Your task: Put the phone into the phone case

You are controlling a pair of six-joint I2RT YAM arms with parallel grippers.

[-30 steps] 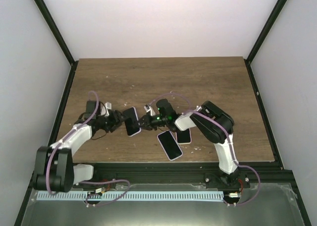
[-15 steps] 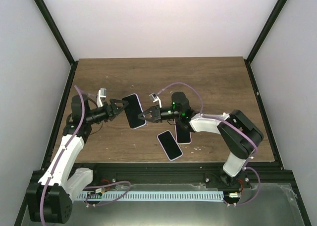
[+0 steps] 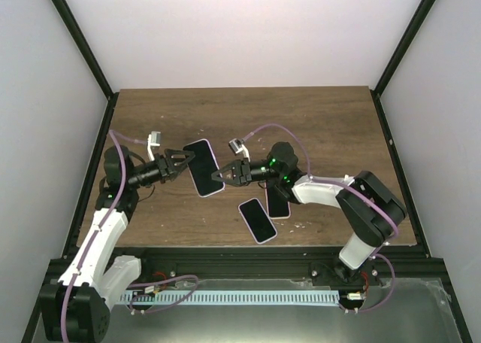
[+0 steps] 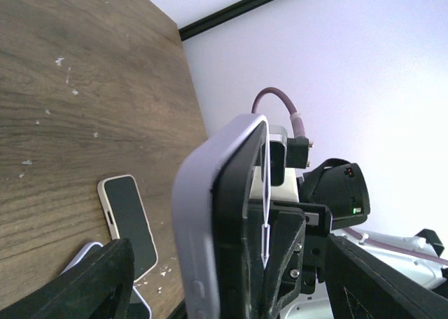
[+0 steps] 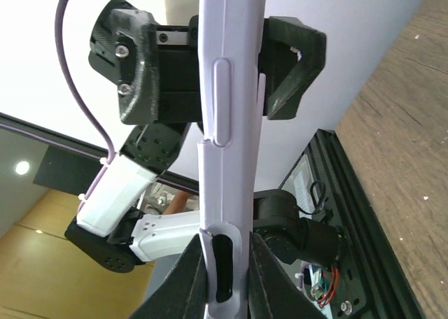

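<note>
Phone (image 3: 201,168) and phone case (image 5: 225,193) are together up off the table (image 3: 316,125), hanging in the air between the two grippers.

Nearest the front edge, a cream-rimmed phone (image 3: 258,220) lies flat on the wood, screen up and dark. Just beyond it and to its right lies a second phone (image 3: 279,205) with a pale rim, also screen up. Its far end is covered by the right arm's forearm. The two lie just beside each other; whether they touch cannot be told.

Above and to the left of these, the right gripper (image 3: 219,179) is clamped on the lower edge of the phone case. Its wrist view shows both fingers pressed against the pale lavender shell, one on each face. The phone shows as a dark slab framed by the lavender rim. Whether it is fully seated in the case cannot be told.

On the other side, the left gripper (image 3: 184,162) reaches in at the upper left edge of the case with its jaws spread wide. In its wrist view the black fingers (image 4: 84,284) stand well apart on either side of the case, clear of it.

Farther back, the wooden surface carries only a few white specks (image 3: 201,131).
</note>
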